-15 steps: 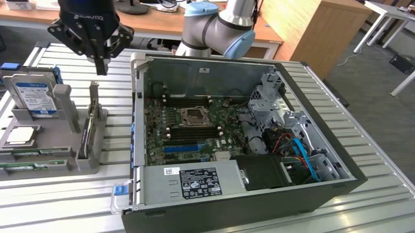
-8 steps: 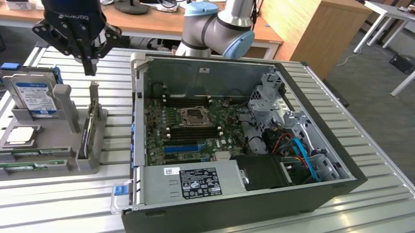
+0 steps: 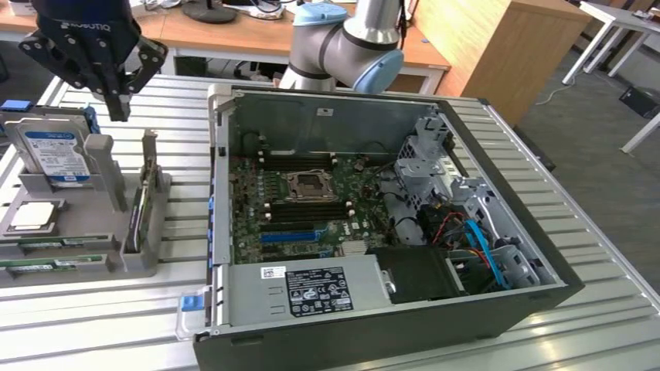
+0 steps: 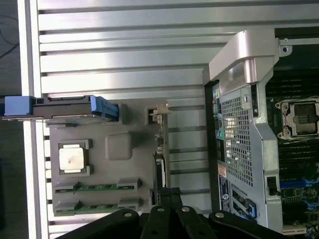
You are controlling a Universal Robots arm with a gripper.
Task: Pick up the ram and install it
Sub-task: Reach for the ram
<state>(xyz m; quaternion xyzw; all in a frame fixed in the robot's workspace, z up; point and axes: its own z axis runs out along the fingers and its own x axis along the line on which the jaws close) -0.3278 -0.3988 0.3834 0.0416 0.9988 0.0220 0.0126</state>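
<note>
Your gripper [image 3: 117, 108], closed on nothing, hovers over the tray [image 3: 132, 267]; the ram [image 3: 52, 263] lies there, at its seven o'clock in the exterior view. Likely light, stiff, fragile: pinch its long edges

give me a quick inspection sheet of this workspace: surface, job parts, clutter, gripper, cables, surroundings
surface: slatted aluminium table, bearing a grey holder and an open computer case
job's things: two ram sticks stand on edge in the holder's slots; motherboard exposed in the case
clutter: hard drive and processor also in the holder
grippers: gripper with fingers shut, nothing seen held, hanging above the holder beside the hard drive
cables: blue and red cables inside the case
surroundings: wooden desks, grey floor
</note>
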